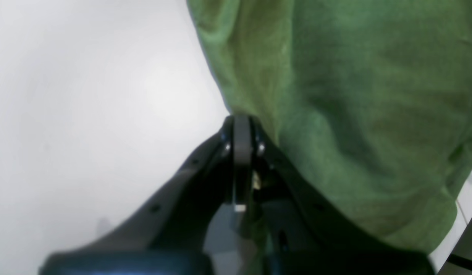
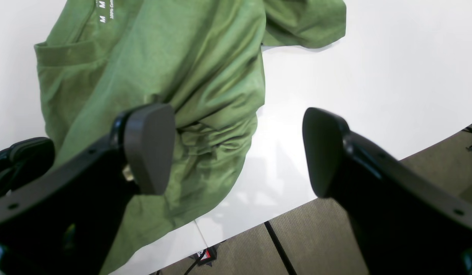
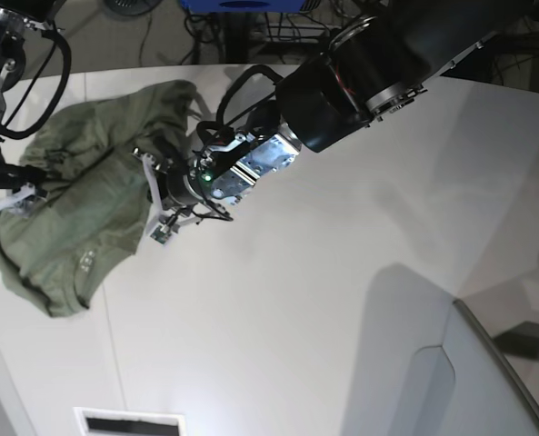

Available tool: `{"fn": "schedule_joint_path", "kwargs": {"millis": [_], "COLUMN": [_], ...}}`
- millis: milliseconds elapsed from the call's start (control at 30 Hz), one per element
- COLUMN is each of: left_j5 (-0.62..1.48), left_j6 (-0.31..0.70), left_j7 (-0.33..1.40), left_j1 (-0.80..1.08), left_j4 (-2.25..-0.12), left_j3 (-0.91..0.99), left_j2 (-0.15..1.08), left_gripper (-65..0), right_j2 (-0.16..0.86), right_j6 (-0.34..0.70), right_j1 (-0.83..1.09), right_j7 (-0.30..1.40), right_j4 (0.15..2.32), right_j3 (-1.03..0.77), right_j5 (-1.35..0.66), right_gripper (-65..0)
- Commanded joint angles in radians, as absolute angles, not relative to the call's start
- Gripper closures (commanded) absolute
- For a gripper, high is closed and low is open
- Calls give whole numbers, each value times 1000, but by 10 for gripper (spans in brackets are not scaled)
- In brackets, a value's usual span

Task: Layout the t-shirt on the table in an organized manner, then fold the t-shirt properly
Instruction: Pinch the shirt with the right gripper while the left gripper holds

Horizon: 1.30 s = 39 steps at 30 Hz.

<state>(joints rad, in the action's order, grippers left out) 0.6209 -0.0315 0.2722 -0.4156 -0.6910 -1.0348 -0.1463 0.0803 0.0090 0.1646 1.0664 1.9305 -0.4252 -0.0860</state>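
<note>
The olive-green t-shirt (image 3: 78, 213) lies crumpled at the left end of the white table (image 3: 342, 272). My left gripper (image 3: 149, 163) reaches across from the right and is shut on the t-shirt (image 1: 354, 114) at its near edge. In the left wrist view the closed fingertips (image 1: 241, 128) meet the cloth there. My right gripper (image 2: 236, 152) hangs open above the t-shirt (image 2: 163, 76). One finger (image 2: 150, 149) is over the cloth, the other over the bare table (image 2: 354, 76). Nothing sits between them. The pale collar label (image 2: 102, 11) shows at the top.
The table's curved edge runs just below my right gripper, with tan carpet floor (image 2: 335, 236) beyond it. A grey panel (image 3: 474, 381) stands at the lower right of the base view. Cables and equipment (image 3: 251, 18) crowd the far side.
</note>
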Motion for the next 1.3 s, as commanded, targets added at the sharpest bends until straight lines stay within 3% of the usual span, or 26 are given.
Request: {"fn": "schedule_joint_path", "kwargs": {"millis": [0,300,400,567,800,1000,1133,1267], "left_j5": [613,604,507,464,561,607,602,602], "left_j6": [-42,-254,-312,-315,-315,-315,-306,-179], "left_j7": [286,355,392,438,440,437,437,427], "left_j1": [-433,-446,-449,-440,-377,-397,-397,-407], "left_j4": [-679,-584,-587,-619,-1171,-1357,-1302,-1081], "left_j3": [-1033,-1036,-1032,-1023,-1023,-1023,-1023,-1033], "left_j2": [-157,-157,-147,-140,-27,-28,-85,-157], "left_gripper": [0,0,0,0,0,0,0,0], "right_j2": [90,90,90,91,91,96,97,97], "right_j6": [8,8,8,8,8,8,10,10], "right_j1": [154,159,162,168,176,191,197,220], "right_j7": [1049,1049,1049,1049,1049,1049,1043,990], "right_j4": [1946,1946,1946,1946,1946,1951,1949,1951], "right_j3": [-426,-426,-426,-426,-426,-426,-426,-426], "right_j5": [-85,-85,-85,-85,-85,-85,-85,-84], "right_gripper": [-489,-489,-489,-489,-489,-489,-489,-489]}}
